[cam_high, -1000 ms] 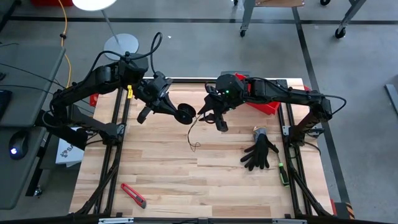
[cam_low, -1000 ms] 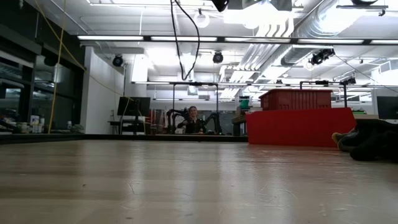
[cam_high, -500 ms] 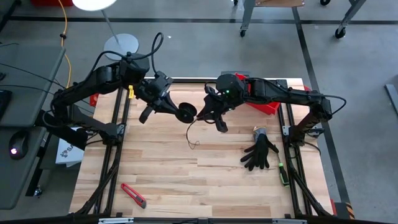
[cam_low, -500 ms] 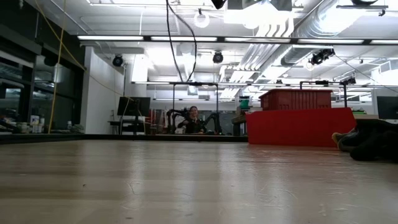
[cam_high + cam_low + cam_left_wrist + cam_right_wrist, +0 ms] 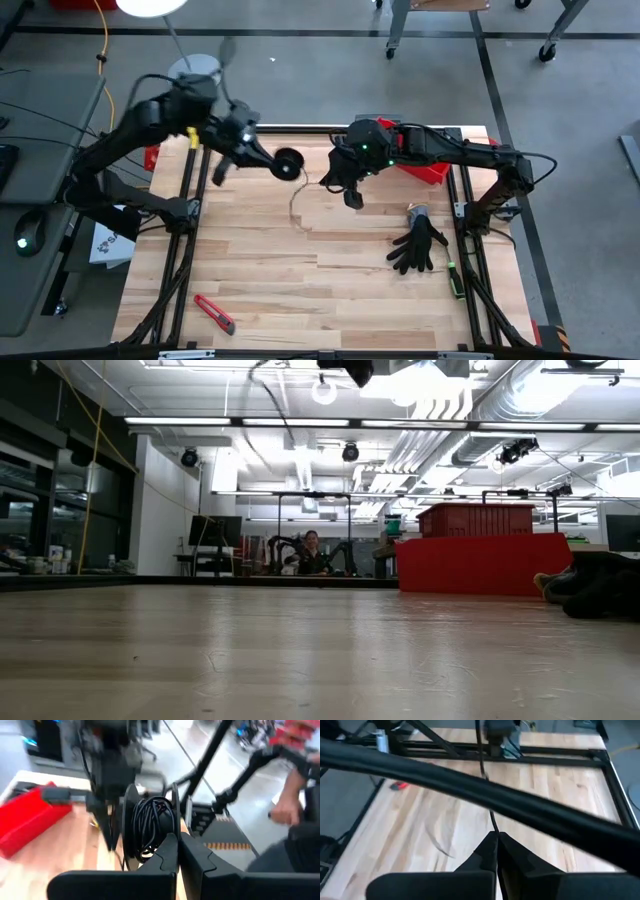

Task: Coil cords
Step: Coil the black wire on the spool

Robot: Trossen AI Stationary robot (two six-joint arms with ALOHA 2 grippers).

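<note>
You had the spool (image 5: 288, 163) raised above the far-left part of the tabletop (image 5: 330, 290), clamped at its rim between the closed fingers of the left gripper (image 5: 177, 851); in the left wrist view the wound turns sat loosely bunched on the hub. The cord (image 5: 297, 203) ran from the spool to the right gripper (image 5: 496, 845), which stood over the far middle of the tabletop with its fingers pinched shut on the strand, and a loose tail hung down toward the wood. By my judgement the cord was very light and wholly limp: it would not hold a shape, would kink or snag on itself if fed slack, and was thin enough to slip through closed fingers under a steady pull. The spool appeared rigid and light, so the rim hold was sound, though you should have kept the fingers off the winding channel. The strand was best held close to the spool, under light tension. The black gloves (image 5: 418, 244) and the red cutter (image 5: 215, 313) lay well apart from the work.
</note>
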